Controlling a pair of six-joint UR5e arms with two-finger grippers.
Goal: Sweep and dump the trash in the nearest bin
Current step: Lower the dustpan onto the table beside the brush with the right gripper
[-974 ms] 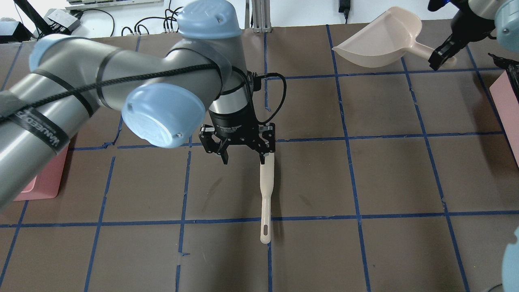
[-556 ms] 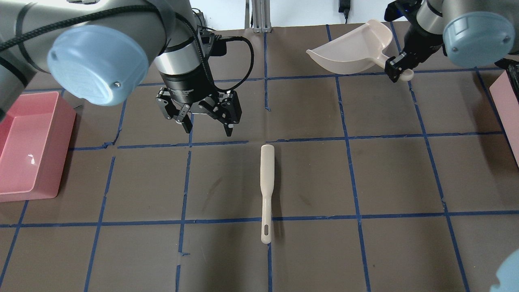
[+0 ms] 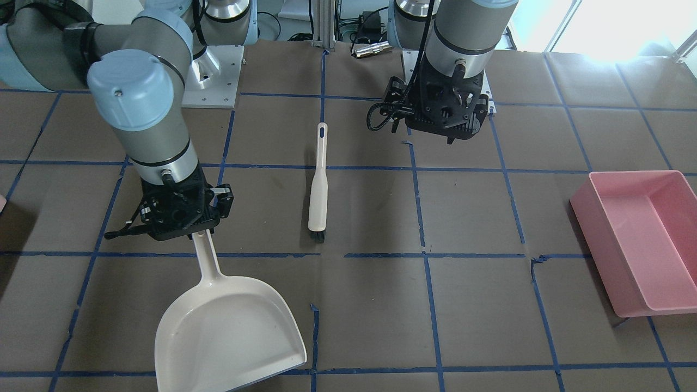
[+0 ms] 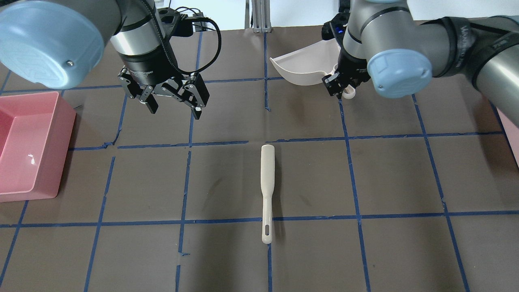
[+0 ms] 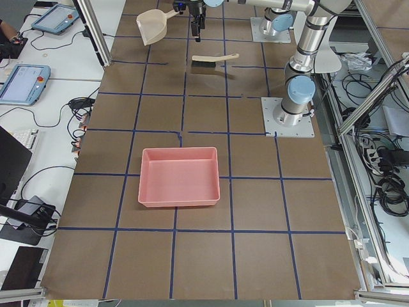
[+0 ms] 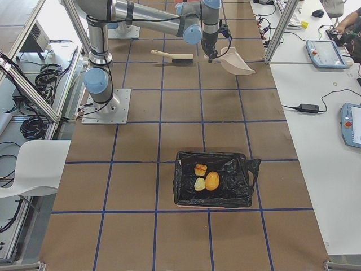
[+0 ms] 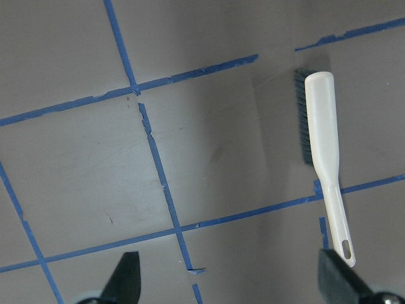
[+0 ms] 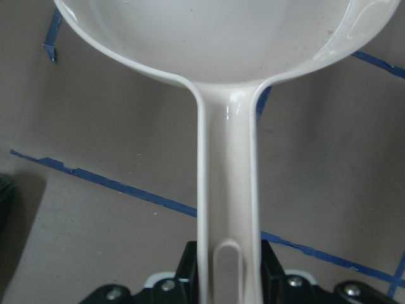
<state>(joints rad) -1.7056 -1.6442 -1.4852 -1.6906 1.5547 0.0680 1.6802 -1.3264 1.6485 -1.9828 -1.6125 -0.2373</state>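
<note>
Editor: Trash first. Where does it lie?

Photographer: Three lumps of trash (image 6: 206, 179), one orange-brown and two paler, sit inside the black-lined bin (image 6: 243, 179) at the robot's right end of the table (image 4: 405, 178). The pink bin (image 3: 637, 228) at the opposite end shows nothing inside.

Editor: And the grippers?

Photographer: The right gripper (image 4: 342, 87) is clamped on the handle's end of the dustpan (image 4: 302, 67), carrying it tilted and seemingly clear of the table. The left gripper (image 4: 174, 111) hangs spread wide and empty, well apart from the brush (image 4: 267, 178) lying on the table.

Editor: Risk?

Photographer: Probably the pan. Gripped only at the handle's tip, it could swivel in the jaws, or catch its lip if lowered tilted.

Editor: Count?

Photographer: Two arms, two grippers, two bins, one dustpan, one brush, three lumps.
</note>
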